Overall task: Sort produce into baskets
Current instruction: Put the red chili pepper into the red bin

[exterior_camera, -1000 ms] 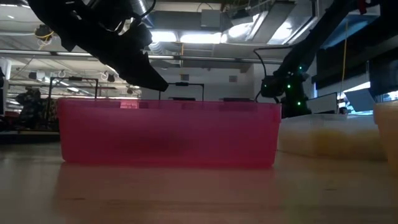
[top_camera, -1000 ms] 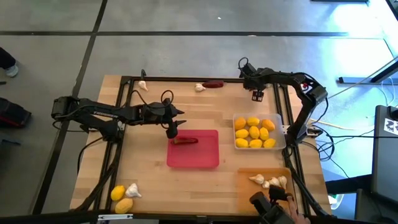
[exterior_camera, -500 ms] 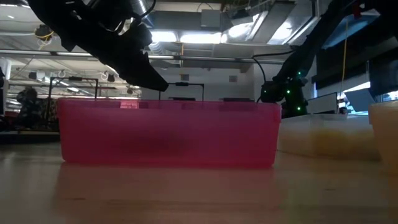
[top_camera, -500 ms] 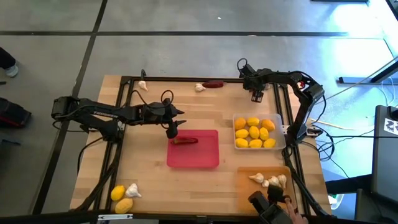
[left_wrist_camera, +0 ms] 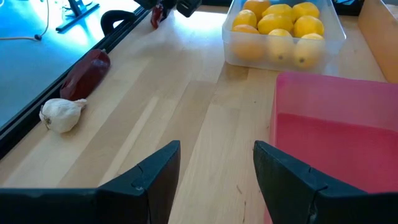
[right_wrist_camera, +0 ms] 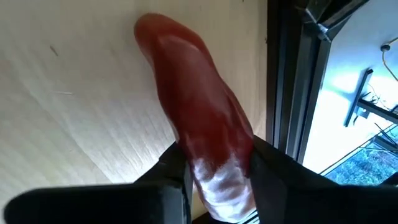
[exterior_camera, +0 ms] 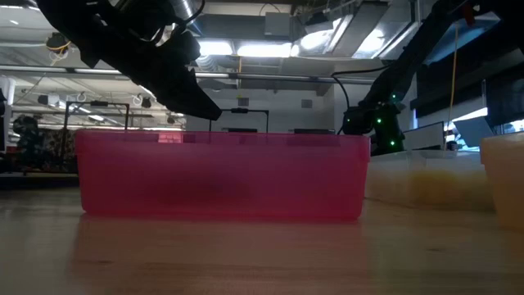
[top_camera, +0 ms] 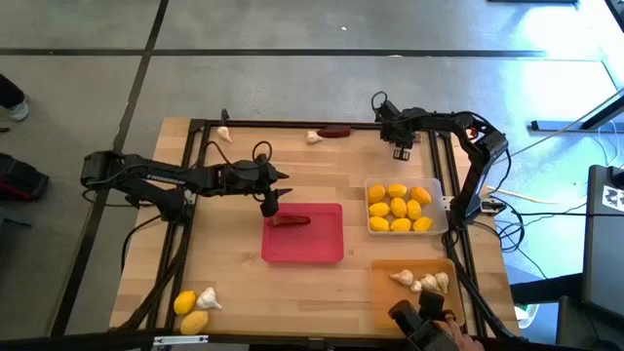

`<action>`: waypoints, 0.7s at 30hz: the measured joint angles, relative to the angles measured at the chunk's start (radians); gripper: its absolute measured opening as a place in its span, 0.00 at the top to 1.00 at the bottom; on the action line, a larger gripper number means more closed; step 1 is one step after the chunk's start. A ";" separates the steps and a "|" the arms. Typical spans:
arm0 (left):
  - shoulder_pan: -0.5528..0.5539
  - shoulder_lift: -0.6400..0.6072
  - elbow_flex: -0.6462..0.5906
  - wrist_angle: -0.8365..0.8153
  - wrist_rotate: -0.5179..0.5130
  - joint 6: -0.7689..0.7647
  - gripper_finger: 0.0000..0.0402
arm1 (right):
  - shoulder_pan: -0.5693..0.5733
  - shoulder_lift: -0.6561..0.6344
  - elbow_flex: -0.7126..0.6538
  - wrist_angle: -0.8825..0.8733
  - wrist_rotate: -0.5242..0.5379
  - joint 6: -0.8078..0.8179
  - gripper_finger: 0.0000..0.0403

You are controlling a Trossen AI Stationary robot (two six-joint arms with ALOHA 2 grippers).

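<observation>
At the far edge of the tabletop (top_camera: 234, 253), beyond the clear tray (top_camera: 406, 207) of lemons (top_camera: 399, 209), the right gripper (top_camera: 401, 153) was clamped on 1 chili pepper (right_wrist_camera: 199, 127). Left gripper (top_camera: 270, 207) hung at the red tray's (top_camera: 304, 234) far-left corner, fingers apart, holding nothing; 1 chili (top_camera: 291, 220) lay inside that tray. Garlic (top_camera: 421, 284) sat in the orange tray (top_camera: 390, 302).
</observation>
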 joint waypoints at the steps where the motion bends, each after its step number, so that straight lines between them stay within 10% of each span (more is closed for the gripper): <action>1: 0.000 0.000 0.000 0.000 0.000 0.000 0.50 | 0.000 0.000 0.000 0.000 0.006 0.001 0.74; 21: 0.000 0.000 0.000 0.000 0.000 0.000 0.50 | 0.103 -0.267 0.000 -0.013 -0.161 0.123 0.72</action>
